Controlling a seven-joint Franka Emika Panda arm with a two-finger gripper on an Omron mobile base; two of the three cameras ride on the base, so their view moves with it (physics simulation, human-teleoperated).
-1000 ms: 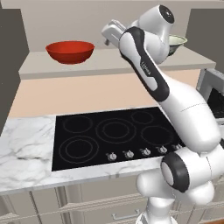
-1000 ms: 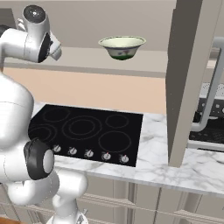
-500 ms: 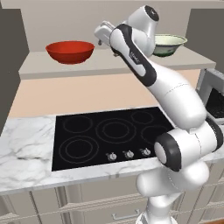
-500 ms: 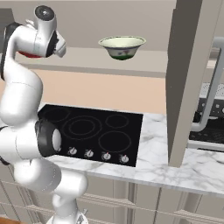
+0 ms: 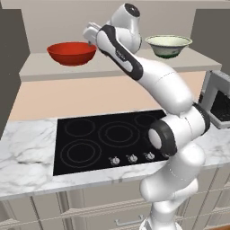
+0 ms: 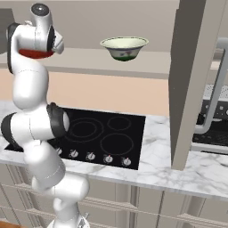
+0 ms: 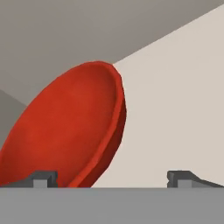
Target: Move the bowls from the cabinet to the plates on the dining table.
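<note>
Beside the red bowl's (image 5: 72,52) rim, the gripper (image 7: 111,177) gapes wide

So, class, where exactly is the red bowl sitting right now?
The red bowl sits on the cabinet shelf above the black cooktop, left of the cream-green bowl, with the open gripper beside its right rim.

Rendered kitchen: black cooktop (image 5: 110,139), marble counter (image 5: 27,157), cabinet shelf (image 5: 67,69).

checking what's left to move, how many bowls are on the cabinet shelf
2. The red bowl sits at the shelf's left end, right by the open fingers. The cream-green bowl sits further right on the same shelf. More could be hidden behind the arm.
</note>
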